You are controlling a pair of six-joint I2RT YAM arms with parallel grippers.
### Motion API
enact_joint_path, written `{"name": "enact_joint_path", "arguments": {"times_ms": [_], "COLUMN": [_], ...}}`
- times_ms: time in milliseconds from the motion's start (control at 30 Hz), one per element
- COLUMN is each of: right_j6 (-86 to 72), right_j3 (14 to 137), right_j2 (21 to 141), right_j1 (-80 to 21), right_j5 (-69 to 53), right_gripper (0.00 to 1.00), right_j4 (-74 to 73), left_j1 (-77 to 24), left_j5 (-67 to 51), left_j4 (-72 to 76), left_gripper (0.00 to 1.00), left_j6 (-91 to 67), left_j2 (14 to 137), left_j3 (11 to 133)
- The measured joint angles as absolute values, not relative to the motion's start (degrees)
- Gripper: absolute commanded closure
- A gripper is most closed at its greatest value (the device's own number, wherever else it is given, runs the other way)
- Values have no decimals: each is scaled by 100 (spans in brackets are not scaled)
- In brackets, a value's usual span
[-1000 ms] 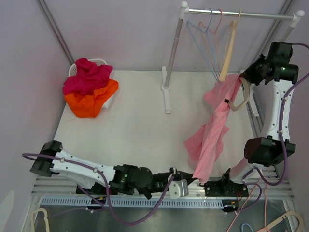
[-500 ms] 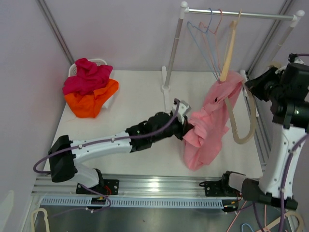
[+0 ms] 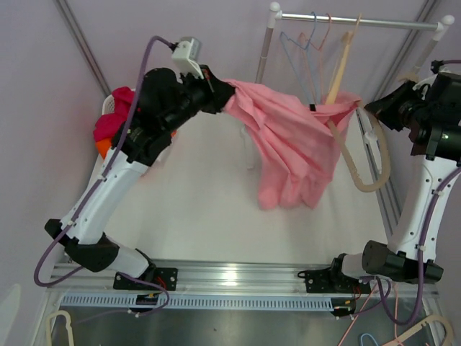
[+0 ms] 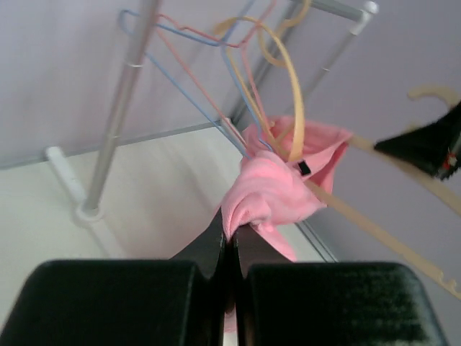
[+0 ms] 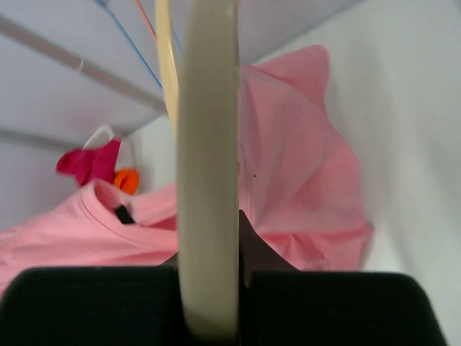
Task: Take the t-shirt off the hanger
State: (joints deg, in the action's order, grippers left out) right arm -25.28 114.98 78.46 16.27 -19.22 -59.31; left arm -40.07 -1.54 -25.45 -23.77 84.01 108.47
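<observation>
The pink t-shirt (image 3: 288,137) is stretched in the air between my two grippers. My left gripper (image 3: 220,94) is raised high at the back left and is shut on a fold of the shirt's fabric (image 4: 274,194); its fingertips (image 4: 229,238) pinch the cloth. At the far right, my right gripper (image 3: 371,112) is shut on the cream hanger (image 3: 367,180). The hanger's bar (image 5: 209,180) runs between the jaws of my right gripper (image 5: 209,249), with the t-shirt (image 5: 295,166) behind it. The collar end, with its black label, still sits around one hanger arm (image 4: 374,223).
A clothes rail (image 3: 356,21) at the back right carries blue, pink and yellow spare hangers (image 3: 310,50); its white post (image 3: 265,50) stands behind the shirt. A basket of red and orange clothes (image 3: 112,122) sits at the back left, partly behind my left arm.
My left gripper has carried the shirt from the table's front edge up and across to the back left, pulling it taut. The right arm has lifted the hanger slightly.
</observation>
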Motion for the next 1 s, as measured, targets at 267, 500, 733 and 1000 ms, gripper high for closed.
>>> {"name": "enact_joint_path", "arguments": {"times_ms": [267,500,733,1000], "right_j6": [-3116,-3385,-2930,-2650], "right_j3": [9393,9537,9983,10049], "right_j2": [6862,6084,6062,6224], "right_j1": [1509,991,982,982], "right_j5": [-4091,-4888,-3498,-1476], "right_gripper": [100,100,100,100], "right_j4": [-5719,-5457,-5736,-5942], "left_j1": [-3618,-3356,-2904,-2652], "left_j5": [-169,-128,-172,-2316], "left_j4": [-2832,-3044,-3437,-2821], "left_gripper": [99,99,99,99], "left_j6": [-2390,-2397,-2322,-2206], "left_j2": [7915,7773,7649,7839], "left_j3": [9786,9227,9719,11238]}}
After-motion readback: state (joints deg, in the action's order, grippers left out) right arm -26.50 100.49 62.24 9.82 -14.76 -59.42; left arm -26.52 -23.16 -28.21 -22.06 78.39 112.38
